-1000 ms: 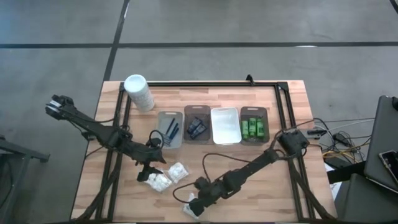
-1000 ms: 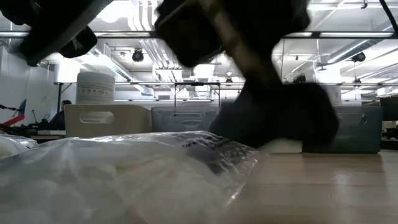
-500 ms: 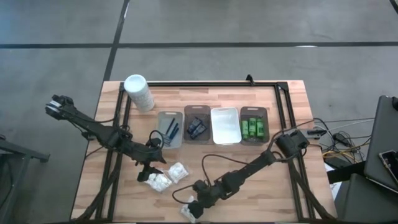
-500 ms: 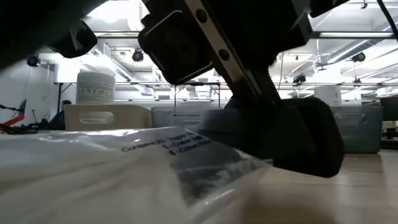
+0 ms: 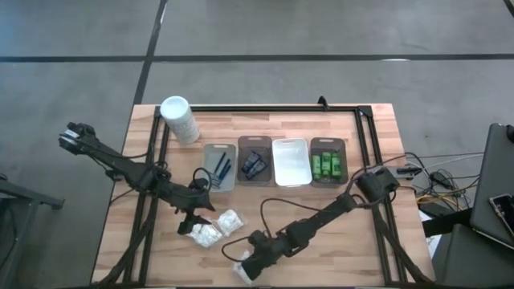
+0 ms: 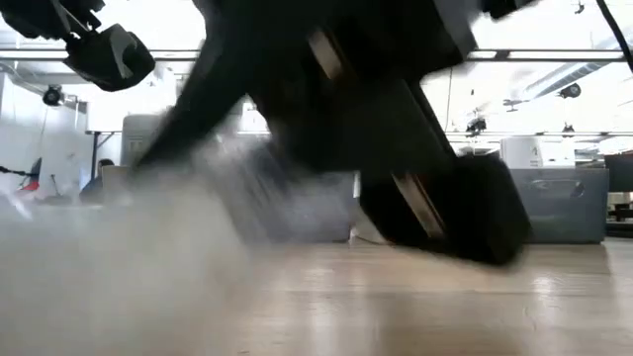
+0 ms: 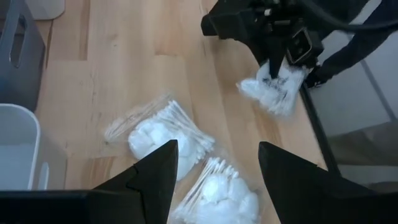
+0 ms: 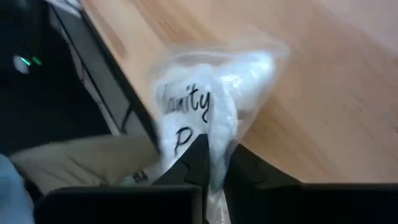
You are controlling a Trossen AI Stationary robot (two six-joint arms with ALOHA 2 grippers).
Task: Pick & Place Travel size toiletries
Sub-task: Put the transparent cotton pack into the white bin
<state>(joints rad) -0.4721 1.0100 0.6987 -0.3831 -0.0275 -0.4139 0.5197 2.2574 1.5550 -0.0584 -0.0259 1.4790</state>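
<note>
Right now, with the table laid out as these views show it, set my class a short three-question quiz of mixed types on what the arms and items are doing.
1. True or false: the right gripper is shut on a white packet.
2. Which tray holds the green bottles? A) the one nearest the white container B) the one farthest from it
3. How many white packets lie by the left gripper?

Key: 1 true; 2 B; 3 two.

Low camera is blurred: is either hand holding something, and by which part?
The right hand pinches a white packet by its edge. The left hand is open, holding nothing.
</note>
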